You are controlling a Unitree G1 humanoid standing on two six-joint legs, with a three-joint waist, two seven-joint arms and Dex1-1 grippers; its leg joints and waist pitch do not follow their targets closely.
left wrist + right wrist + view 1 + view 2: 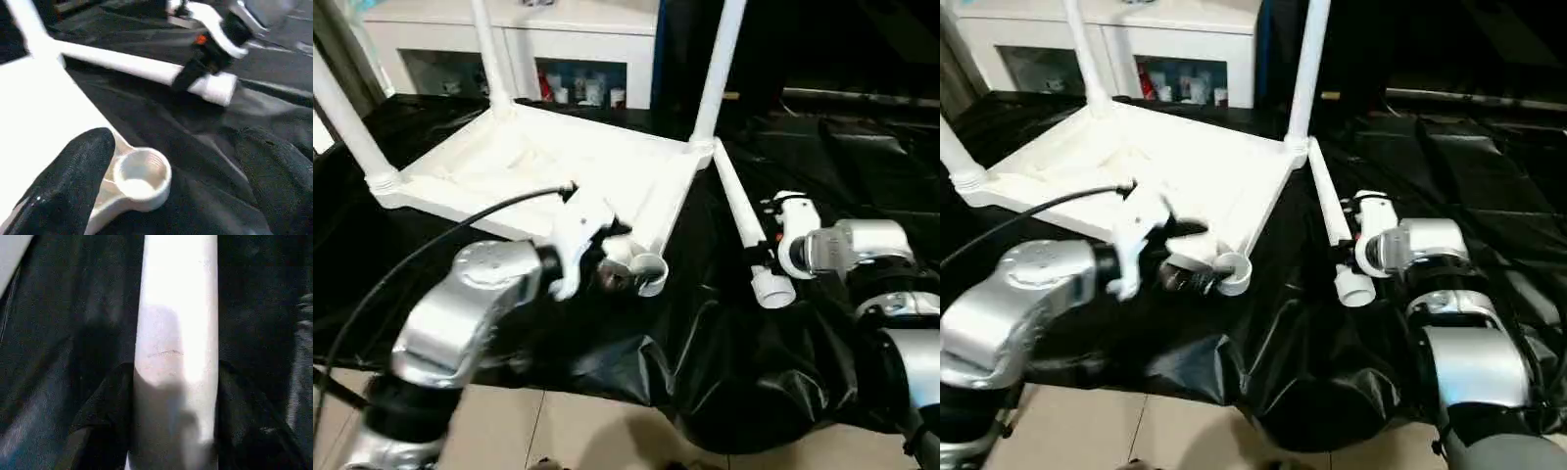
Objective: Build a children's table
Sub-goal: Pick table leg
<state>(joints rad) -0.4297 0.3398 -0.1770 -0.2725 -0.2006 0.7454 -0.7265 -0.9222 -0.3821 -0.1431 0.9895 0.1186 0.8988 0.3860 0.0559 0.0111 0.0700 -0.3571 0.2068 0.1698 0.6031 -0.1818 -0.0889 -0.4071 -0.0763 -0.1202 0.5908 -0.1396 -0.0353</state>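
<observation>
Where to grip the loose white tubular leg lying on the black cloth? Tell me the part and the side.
Grip the loose white tubular leg from above on its straight shaft, just behind the wide open end. It lies flat on the black cloth, so only top and sides are free; the right gripper straddles it there.

Both arms extended forward.
Left gripper (83, 181) fingers spread wide; right gripper (195, 68) fingers flank the loose leg (176, 347).

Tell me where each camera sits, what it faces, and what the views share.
Left and right eye views: head, looking down at the upturned table top; both silver forearms show.
Left wrist view: along a black finger at the empty corner socket.
Right wrist view: along the right gripper straddling the loose leg.
Shared: the loose leg lying on the black cloth.
</observation>
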